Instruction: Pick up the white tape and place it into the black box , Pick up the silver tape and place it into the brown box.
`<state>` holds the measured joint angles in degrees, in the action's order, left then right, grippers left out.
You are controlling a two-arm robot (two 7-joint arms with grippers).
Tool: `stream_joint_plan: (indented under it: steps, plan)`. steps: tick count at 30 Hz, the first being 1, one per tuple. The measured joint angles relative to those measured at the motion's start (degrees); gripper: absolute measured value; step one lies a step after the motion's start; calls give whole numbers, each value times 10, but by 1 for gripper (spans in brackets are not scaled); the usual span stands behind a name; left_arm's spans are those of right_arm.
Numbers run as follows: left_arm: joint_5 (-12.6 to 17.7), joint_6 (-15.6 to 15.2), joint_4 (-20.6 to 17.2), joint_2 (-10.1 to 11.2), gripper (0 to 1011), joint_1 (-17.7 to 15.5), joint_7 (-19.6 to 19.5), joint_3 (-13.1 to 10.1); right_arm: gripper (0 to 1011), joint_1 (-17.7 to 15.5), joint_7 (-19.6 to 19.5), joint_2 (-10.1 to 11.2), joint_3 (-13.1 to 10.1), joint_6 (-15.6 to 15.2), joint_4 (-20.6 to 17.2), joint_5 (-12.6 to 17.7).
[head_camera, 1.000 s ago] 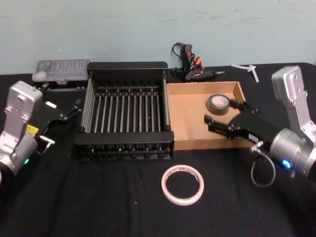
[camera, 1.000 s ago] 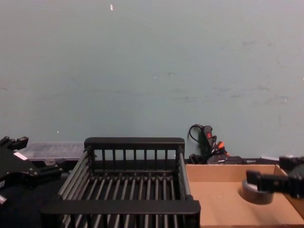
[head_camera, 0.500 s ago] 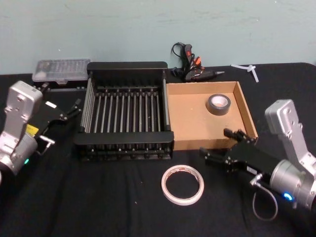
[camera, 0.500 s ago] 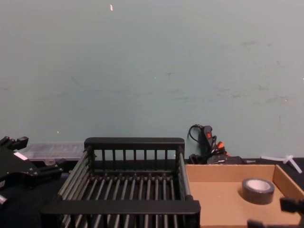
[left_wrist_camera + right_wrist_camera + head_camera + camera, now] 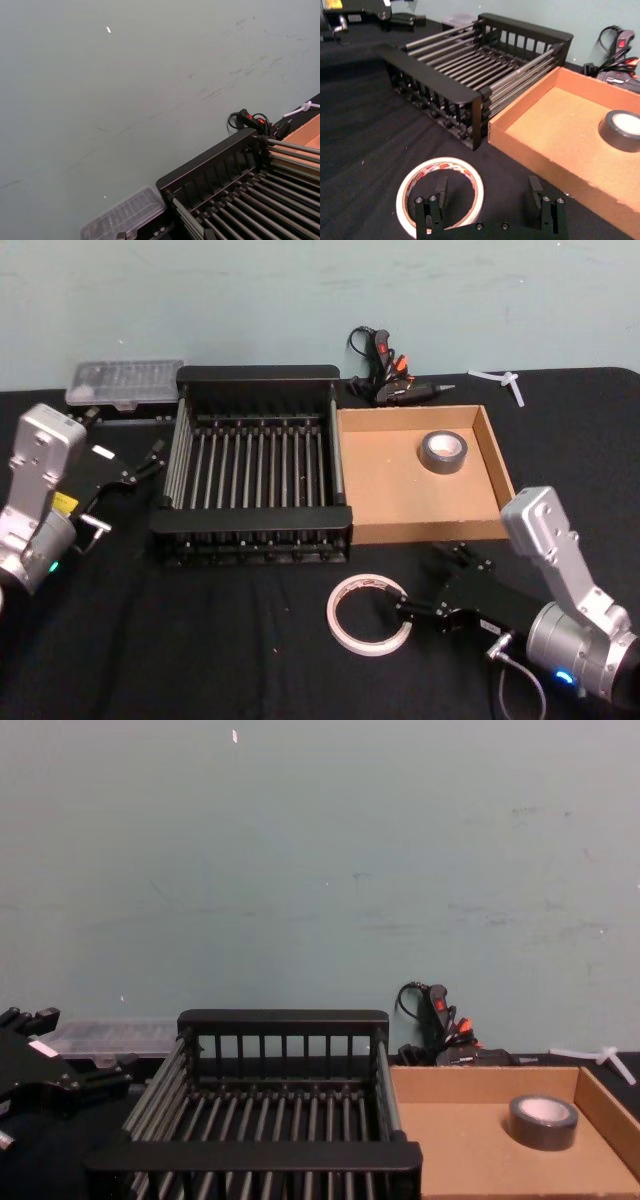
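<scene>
Surface: black table cloth (image 5: 200,640) under a pale teal wall (image 5: 300,290).
White tape: the white tape (image 5: 369,614) lies flat on the cloth, hole facing up, in front of the gap between the two boxes.
Silver tape: the silver tape (image 5: 442,451) lies flat in the far right part of the brown box (image 5: 380,490), core facing up.
Black box: the black box (image 5: 255,530) sits just left of the brown box, its bars running front to back.
Right gripper: the right gripper (image 5: 487,192) sits low at the white tape's right edge, fingers spread, one finger (image 5: 441,187) over the ring's hole and the other outside.
Left gripper: the left gripper (image 5: 140,468) is parked left of the black box, fingers spread.
Behind: a glue gun (image 5: 385,370) and a clear case (image 5: 125,382).
</scene>
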<state>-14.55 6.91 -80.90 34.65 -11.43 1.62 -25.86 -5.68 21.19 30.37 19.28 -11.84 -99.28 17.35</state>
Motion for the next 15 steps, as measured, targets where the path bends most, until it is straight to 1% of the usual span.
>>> stream_joint_plan:
  steps: [7,15]
  plan:
    - [0,0,0,0,1001,0,0,0,1002,4,-3,-7,14,0,12,-22]
    - [0,0,0,0,1001,0,0,0,1002,10,-2,-16,19,-7,25,-31]
